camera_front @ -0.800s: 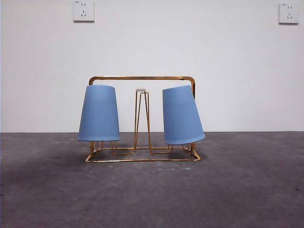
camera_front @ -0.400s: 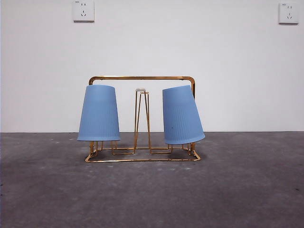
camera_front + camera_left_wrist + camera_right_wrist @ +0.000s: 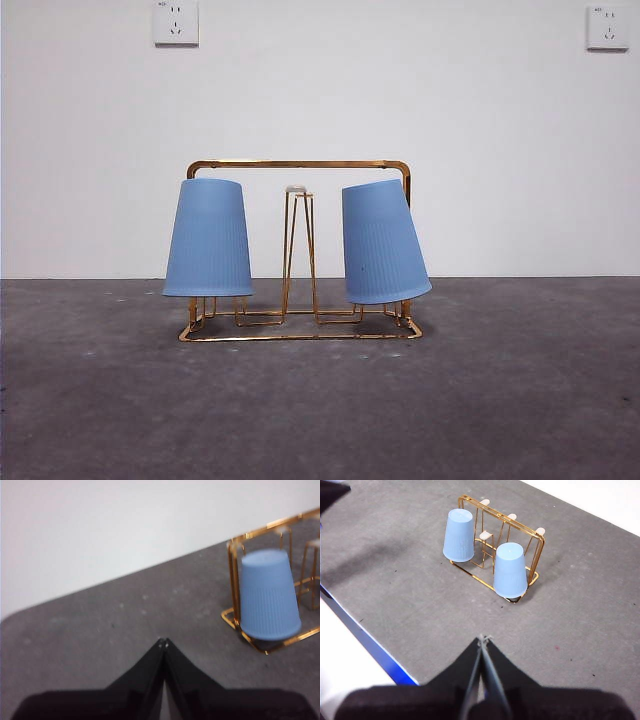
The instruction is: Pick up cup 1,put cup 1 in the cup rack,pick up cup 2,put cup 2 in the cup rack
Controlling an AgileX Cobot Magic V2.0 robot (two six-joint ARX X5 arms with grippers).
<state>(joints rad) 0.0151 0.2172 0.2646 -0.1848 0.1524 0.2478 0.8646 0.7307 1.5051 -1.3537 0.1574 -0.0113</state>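
Nothing has moved since the earlier front pictures: the two cups and the rack stand exactly as they did. In the front view, the gold-coloured thin wire cup rack (image 3: 300,332) with its rectangular base and tall arched frame sits mid-table on the grey table (image 3: 520,400), and both cups hang upside down on its pegs: the ribbed pale-blue plastic cup (image 3: 208,238) at 9 o'clock of the rack's centre sits nearly plumb, while the second ribbed blue cup (image 3: 383,242) at 3 o'clock leans, its rim tipped outward. A bare hairpin peg with a white tip (image 3: 296,189) stands between them, apart from both. Two white wall sockets (image 3: 176,22) sit high on the wall at 11 and 1 o'clock; no arm shows here. In the left wrist view, the left gripper (image 3: 163,642) is clenched on nothing, jaw tips meeting, well apart from the racked cup at its 2 o'clock. In the right wrist view, the right gripper (image 3: 482,639) is likewise pressed shut and empty, hovering well back, with the rack and both cups at 12 o'clock and the table's blue edge (image 3: 365,640) at 9 o'clock. I judge the task finished: both cups are racked, nothing is left, and nothing stands in the way.
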